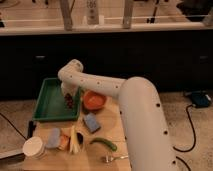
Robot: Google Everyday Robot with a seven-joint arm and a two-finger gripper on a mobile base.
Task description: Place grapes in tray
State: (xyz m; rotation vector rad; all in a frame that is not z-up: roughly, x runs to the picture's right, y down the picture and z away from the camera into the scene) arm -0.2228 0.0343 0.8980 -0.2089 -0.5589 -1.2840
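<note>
The dark green tray (47, 102) lies at the table's back left. My white arm reaches from the right, bending down over the tray's right side. The gripper (69, 99) points downward there, shut on the grapes (68, 103), a small dark red cluster at its tip. The grapes are inside the tray's outline, close to its right rim. Whether they touch the tray floor I cannot tell.
An orange bowl (94, 100) stands just right of the tray. In front lie a blue sponge (91, 122), a green pepper (104, 144), a fork (114, 158), a banana (73, 139), a dark oval piece (80, 134) and a white cup (34, 147).
</note>
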